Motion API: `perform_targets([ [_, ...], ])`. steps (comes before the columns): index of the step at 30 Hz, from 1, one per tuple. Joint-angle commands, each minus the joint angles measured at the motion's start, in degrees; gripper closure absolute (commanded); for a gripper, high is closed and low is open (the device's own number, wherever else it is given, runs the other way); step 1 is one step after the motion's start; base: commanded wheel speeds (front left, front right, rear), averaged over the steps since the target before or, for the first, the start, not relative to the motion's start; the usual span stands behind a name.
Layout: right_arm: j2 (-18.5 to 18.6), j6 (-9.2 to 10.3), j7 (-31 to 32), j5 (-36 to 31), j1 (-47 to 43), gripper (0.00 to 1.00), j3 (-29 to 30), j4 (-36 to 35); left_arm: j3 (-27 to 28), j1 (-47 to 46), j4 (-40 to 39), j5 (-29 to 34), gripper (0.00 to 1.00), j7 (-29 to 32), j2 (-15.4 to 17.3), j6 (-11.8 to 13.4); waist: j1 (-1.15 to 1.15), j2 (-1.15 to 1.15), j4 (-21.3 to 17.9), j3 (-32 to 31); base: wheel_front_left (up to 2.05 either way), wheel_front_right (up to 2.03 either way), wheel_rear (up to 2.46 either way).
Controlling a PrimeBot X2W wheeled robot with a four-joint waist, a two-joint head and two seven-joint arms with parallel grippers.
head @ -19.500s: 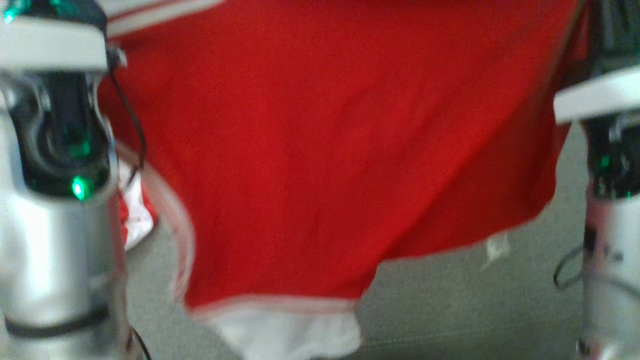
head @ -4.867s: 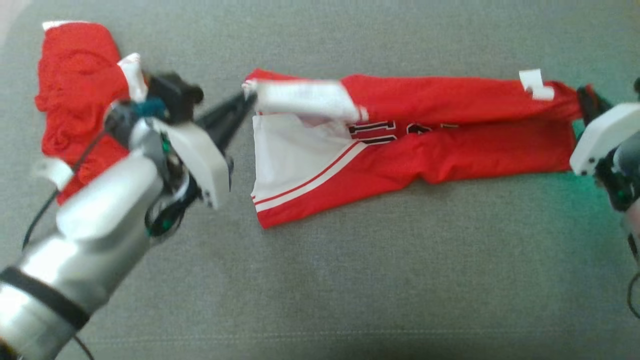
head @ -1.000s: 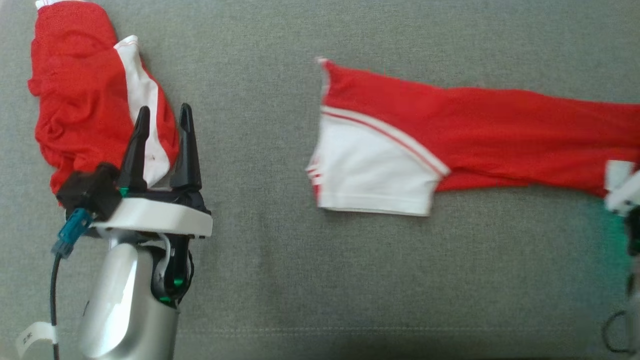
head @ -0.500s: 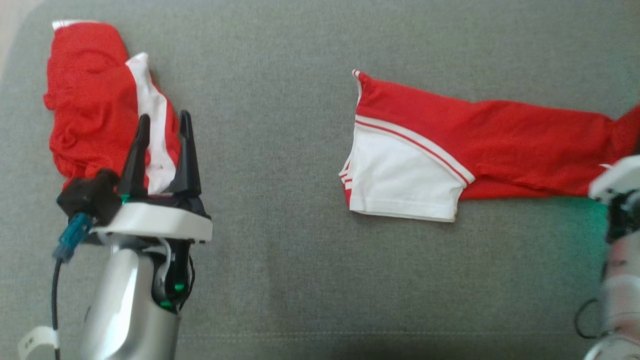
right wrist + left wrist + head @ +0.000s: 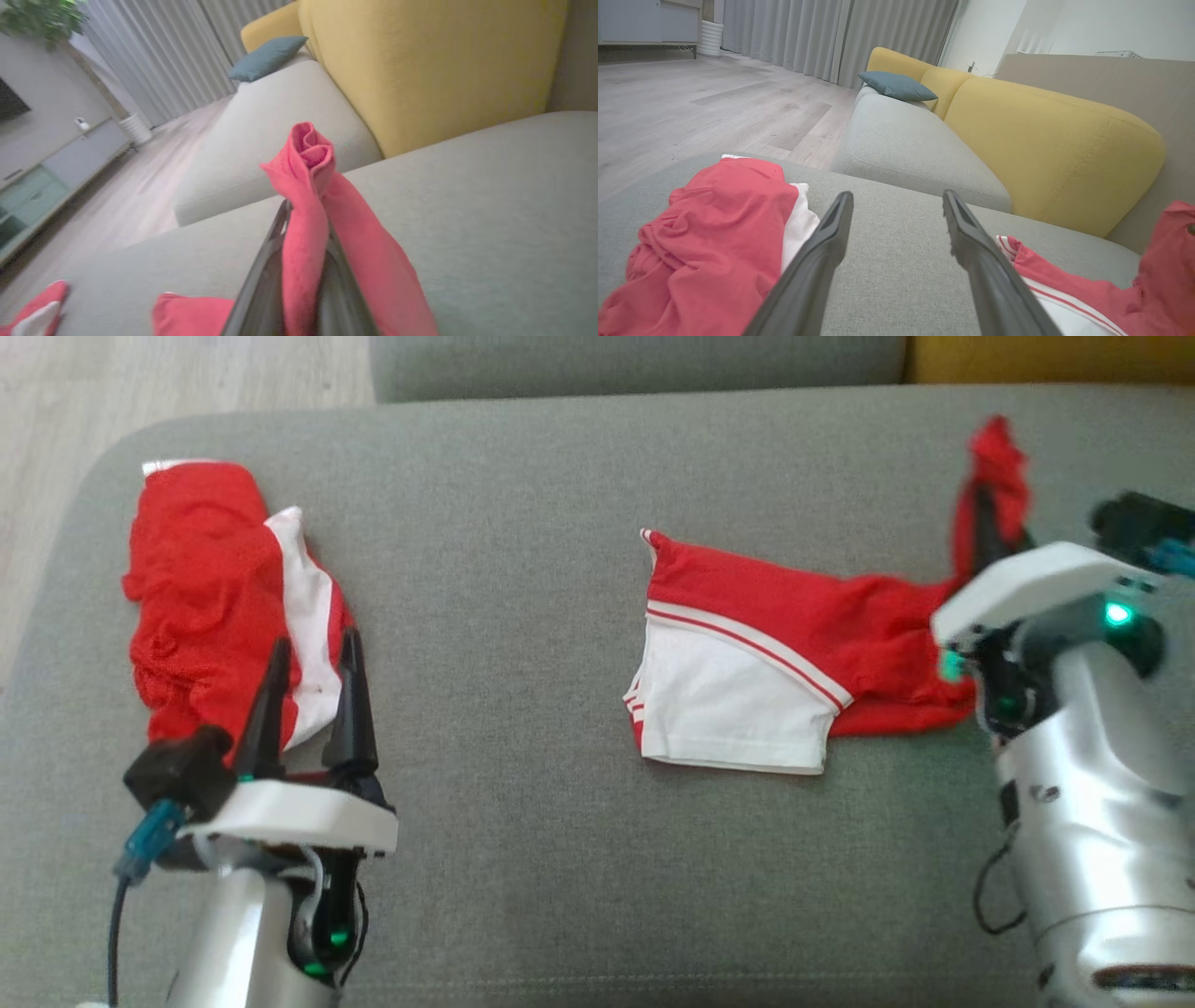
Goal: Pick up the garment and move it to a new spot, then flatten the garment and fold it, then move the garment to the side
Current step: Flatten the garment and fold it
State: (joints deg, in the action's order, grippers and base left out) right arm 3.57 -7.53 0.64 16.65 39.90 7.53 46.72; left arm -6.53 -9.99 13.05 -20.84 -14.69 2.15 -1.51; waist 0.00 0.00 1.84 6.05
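Since half a second ago the garment's right end has risen off the cushion. The long red stretch that lay flat toward the right edge is now bunched and short. The head camera has also tilted up, bringing the cushion's far edge into the frame.

The garment (image 5: 738,681) lies right of centre in the head view. Its white panel is flat, with a striped left edge and a straight lower hem. Its red part is rumpled and climbs at the upper right to the right gripper (image 5: 982,527). In the right wrist view that gripper (image 5: 303,219) is pinching a rolled twist of the red cloth, which pokes out above the fingertips.

The left gripper (image 5: 315,649) sits at the lower left, fingers spread with nothing between them. Its tips overlap the lower edge of a second garment (image 5: 196,597), red and white, crumpled at the upper left.

Bare grey cushion (image 5: 504,616) runs between the two garments and in a wide band below them, down to the front seam. The cushion's rounded left edge meets wood floor (image 5: 140,383) at the upper left. A yellow backrest (image 5: 1046,359) shows at the upper right.
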Motion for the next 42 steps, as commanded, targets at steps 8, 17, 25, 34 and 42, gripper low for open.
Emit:
perform_targets([
  [8, -0.7, 0.04, 0.5, 16.4, -4.6, 1.00, -17.8, -8.7, 1.8, -0.4, -1.9, -0.6, 0.00, -0.3, 0.7, 0.4, 0.00, 0.00, 0.9, -0.6, 0.00, 0.00, 0.00],
  [17, -0.7, 0.04, -7.1, 26.0, -4.9, 1.00, -30.2, -1.0, -0.6, -1.1, -1.1, -1.3, 0.00, -0.3, 0.7, 0.3, 0.00, 0.00, 4.5, 0.8, 0.00, 0.00, 0.00],
  [25, -0.7, 0.04, -11.5, 31.8, -2.5, 0.90, -39.4, 6.2, -1.6, -1.2, -0.3, -1.9, 0.00, -0.3, 0.7, 0.5, 0.00, 0.00, 7.1, 1.5, 0.00, 0.00, 0.00],
  [34, -0.7, 0.04, -12.7, 41.0, -1.8, 0.00, -52.9, 2.0, -1.4, -1.1, 0.0, -2.2, 0.00, -0.3, 0.7, 0.7, 0.00, 0.00, 7.0, 1.1, 0.00, 0.00, 0.00],
  [42, -0.7, 0.04, -15.3, 38.3, 3.9, 0.00, -55.8, 4.9, 0.4, -0.7, -1.6, -2.1, 0.00, -0.3, 0.7, 0.9, 0.00, 0.00, 3.0, 0.0, 0.00, 0.00, 0.00],
])
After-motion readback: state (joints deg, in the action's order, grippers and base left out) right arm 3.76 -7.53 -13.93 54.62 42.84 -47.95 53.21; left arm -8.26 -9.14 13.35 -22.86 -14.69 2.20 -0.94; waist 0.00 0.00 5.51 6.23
